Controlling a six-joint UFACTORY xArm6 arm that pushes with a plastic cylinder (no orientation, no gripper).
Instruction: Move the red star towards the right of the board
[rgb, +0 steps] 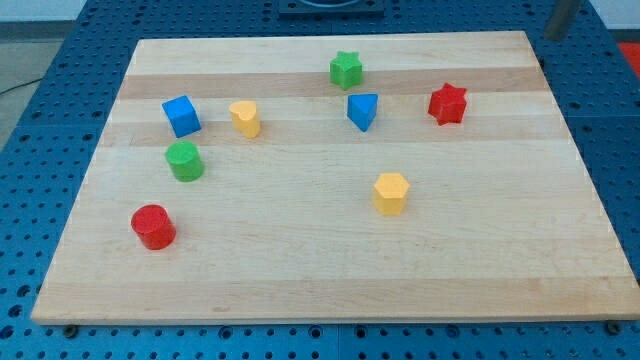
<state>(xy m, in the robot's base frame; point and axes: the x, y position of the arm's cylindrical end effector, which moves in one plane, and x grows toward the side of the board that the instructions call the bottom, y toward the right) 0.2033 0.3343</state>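
The red star (447, 103) lies on the wooden board (320, 270) at the upper right. A blue triangular block (362, 111) sits to its left. A dark rod comes in at the view's top right corner, and my tip (553, 37) is just beyond the board's top right corner. It is up and to the right of the red star and well apart from it.
A green star (346, 69) is near the top middle. A yellow hexagon block (391, 193) is at centre right. A blue cube (181, 115), a yellow block (244, 118), a green cylinder (184, 160) and a red cylinder (153, 226) are on the left.
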